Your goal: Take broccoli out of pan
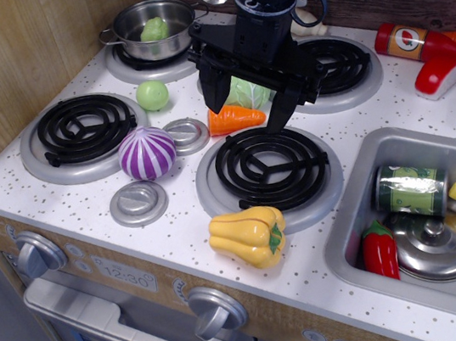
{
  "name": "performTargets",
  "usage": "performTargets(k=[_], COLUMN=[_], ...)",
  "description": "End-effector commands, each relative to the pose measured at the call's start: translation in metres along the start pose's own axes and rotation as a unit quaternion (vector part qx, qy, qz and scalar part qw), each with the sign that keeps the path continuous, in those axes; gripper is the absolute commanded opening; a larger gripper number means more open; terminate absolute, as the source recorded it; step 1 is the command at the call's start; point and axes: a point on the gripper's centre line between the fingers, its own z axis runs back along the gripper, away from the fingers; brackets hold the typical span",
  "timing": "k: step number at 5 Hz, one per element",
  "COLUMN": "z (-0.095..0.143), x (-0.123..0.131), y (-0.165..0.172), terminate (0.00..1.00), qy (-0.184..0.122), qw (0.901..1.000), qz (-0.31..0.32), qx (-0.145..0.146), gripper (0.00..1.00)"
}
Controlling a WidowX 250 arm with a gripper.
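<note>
Broccoli [155,30] inside the pan [125,25] near the worktop's [88,213] far left corner, gripper [245,115] spread, empty, mid-worktop.

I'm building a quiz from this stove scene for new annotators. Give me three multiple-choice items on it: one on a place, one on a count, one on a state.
1. Where is the broccoli?
A. in the sink
B. in the pan on the back-left burner
C. on the front-right burner

2. How many black coil burners show on the stovetop?
A. two
B. six
C. four

3. How is the gripper?
A. open, holding nothing
C. shut on the carrot
B. shut on the broccoli

Answers:
1 B, the lumpy green piece sits inside the steel pan at the back left.
2 C, two coils in front and two behind can be counted.
3 A, its fingers stand apart above the carrot, with nothing between them.
</note>
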Motion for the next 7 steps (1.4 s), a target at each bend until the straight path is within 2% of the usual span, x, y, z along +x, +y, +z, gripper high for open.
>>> performTargets(k=[1,3,4,6,7], z=[0.000,-0.014,-0.023,-0.041,-0.042], x=[0.000,0.037,0.067,0.119,0.135], y=[0.000,0.068,0.110,0.159,0.172], terminate=[0.00,0.00,0.00,0.00,0.00], qy=[0.000,-0.064,-0.106,-0.169,-0.202], qw=[1.0000,0.9956,0.9916,0.9846,0.9783], qz=[0.000,0.057,0.060,0.035,0.022], qx=[0.000,0.039,0.042,0.026,0.039], gripper=[1.00,1.00,1.00,1.00,1.00])
